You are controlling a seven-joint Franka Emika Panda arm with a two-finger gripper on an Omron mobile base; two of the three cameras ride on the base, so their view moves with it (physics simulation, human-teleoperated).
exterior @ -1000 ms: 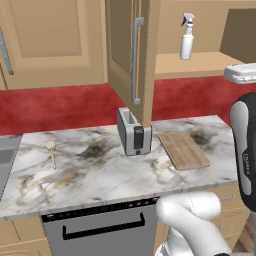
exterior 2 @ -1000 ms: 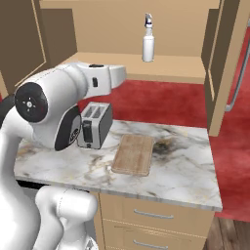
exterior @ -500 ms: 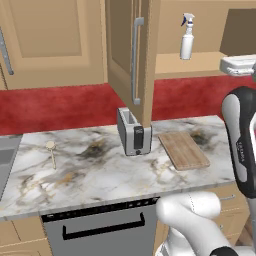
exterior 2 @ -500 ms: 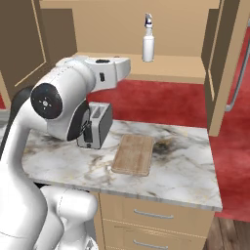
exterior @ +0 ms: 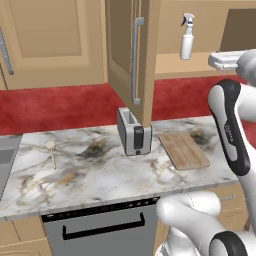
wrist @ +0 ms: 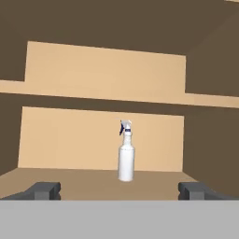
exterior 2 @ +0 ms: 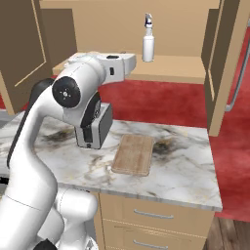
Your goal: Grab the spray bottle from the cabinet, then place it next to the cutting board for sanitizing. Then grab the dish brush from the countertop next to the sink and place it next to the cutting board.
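Note:
The spray bottle [exterior: 187, 39] [exterior 2: 148, 43] [wrist: 126, 159] stands upright on the bare shelf of the open cabinet [exterior: 180, 66] [exterior 2: 171, 68]. In the hand view my gripper [wrist: 120, 190] is open, its fingertips [wrist: 45, 190] wide apart, and the bottle is centred ahead with a stretch of shelf between. My hand [exterior: 227, 60] [exterior 2: 117, 62] hovers at shelf height in front of the cabinet. On the marble countertop [exterior: 95, 172] the cutting board [exterior: 183, 150] [exterior 2: 133, 154] lies flat. The dish brush [exterior: 51, 151] lies near the sink [exterior: 5, 159] at the left.
A grey toaster [exterior: 134, 132] [exterior 2: 93, 128] stands on the counter beside the cutting board. The cabinet's open doors [exterior: 131, 55] [exterior 2: 222, 63] jut out over the counter on either side of the shelf. A dishwasher front [exterior: 102, 231] sits below the counter.
My arm has lifted and swung the hand up and in toward the cabinet shelf, closer to the spray bottle. The jaws stayed open.

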